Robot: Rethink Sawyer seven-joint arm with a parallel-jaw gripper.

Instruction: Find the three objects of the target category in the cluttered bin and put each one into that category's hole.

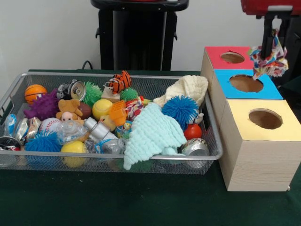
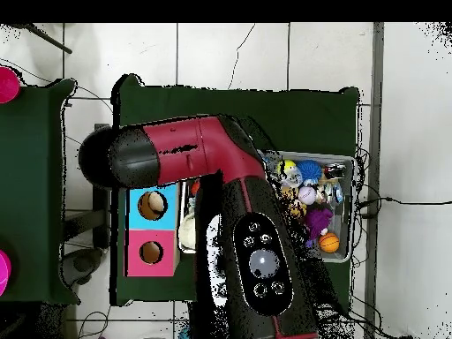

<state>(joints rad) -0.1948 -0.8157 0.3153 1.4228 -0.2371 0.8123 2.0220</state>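
In the front view my gripper comes down at the top right and is shut on a wad of crinkly confetti-print plastic film. The wad hangs high above the yellow-topped box. The wire-mesh bin sits to the left, full of toys. A crinkly clear plastic wad lies at its left among them; I cannot make out its print. In the overhead view the arm hides the gripper, the wad and the yellow box.
The blue-topped box's hole and the red-topped box's hole lie behind the yellow one. The bin holds spiky balls, silver cans, a mint knitted cloth and a toy tiger. The bin's end shows right of the arm overhead.
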